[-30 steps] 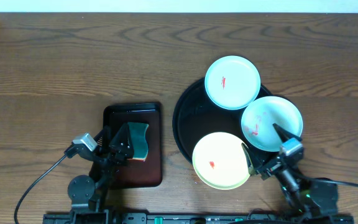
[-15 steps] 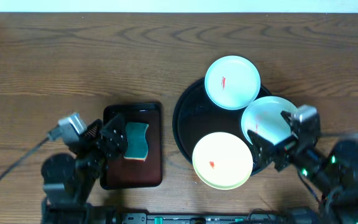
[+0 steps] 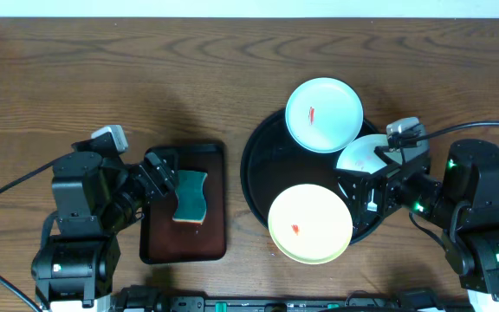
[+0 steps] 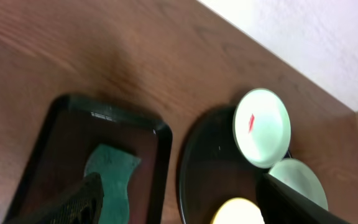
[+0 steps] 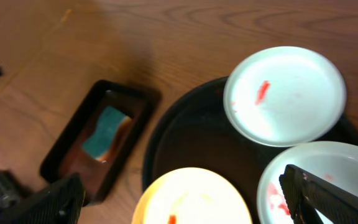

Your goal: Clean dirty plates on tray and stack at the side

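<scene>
The black tray (image 3: 262,173) holds three plates. A mint plate (image 3: 323,114) with a red smear sits on its far rim. A second mint plate (image 3: 362,154) on the right is partly hidden by my right arm. The pale yellow plate (image 3: 308,223) with a small red smear is at the front. My right gripper (image 3: 359,189) hovers open and empty between the right mint plate (image 5: 291,180) and the yellow plate (image 5: 191,196). My left gripper (image 3: 157,184) hovers open and empty over the left side of the brown tray, beside the sponge (image 3: 189,197).
A dark-brown rectangular tray (image 3: 215,234) lies left of the black tray and holds a teal sponge (image 4: 110,180). Bare wooden table (image 3: 145,78) stretches behind both trays. A white wall (image 4: 328,37) runs along the table's far edge.
Both arms have risen from the table's near edge. The right gripper moved over the right mint plate. The left arm turned and its gripper now points at the brown tray.
</scene>
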You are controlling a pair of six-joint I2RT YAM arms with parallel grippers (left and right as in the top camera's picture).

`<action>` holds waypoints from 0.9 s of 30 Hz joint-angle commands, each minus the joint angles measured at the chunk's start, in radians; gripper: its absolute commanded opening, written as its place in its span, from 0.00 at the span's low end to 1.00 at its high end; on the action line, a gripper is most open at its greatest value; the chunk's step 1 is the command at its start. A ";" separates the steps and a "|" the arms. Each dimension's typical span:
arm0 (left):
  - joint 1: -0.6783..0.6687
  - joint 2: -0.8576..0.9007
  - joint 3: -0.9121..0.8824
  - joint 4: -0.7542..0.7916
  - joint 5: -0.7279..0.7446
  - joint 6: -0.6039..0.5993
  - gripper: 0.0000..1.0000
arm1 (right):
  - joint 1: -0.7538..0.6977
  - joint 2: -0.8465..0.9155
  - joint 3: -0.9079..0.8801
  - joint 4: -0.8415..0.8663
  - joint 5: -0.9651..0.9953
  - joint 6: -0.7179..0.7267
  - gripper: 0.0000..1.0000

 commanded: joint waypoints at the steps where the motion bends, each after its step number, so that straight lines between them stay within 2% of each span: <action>1: 0.003 -0.003 0.024 -0.019 0.058 0.019 0.80 | -0.010 -0.004 0.021 -0.002 -0.075 0.006 0.99; 2: 0.003 -0.003 0.024 -0.023 0.061 0.020 0.80 | -0.010 -0.004 0.021 -0.003 -0.075 0.006 0.99; 3: 0.003 -0.003 0.024 -0.023 0.061 0.020 0.98 | -0.010 -0.004 0.021 -0.005 -0.075 0.009 0.99; 4: 0.003 -0.003 0.024 -0.023 0.061 0.020 1.00 | -0.010 -0.004 0.021 -0.010 -0.073 0.014 0.99; 13: 0.003 -0.003 0.024 -0.037 0.062 0.019 0.99 | -0.010 0.019 0.021 -0.092 -0.022 0.013 0.99; 27: 0.003 -0.003 0.024 -0.124 0.061 0.063 0.99 | -0.009 0.080 0.021 -0.107 -0.024 0.019 0.99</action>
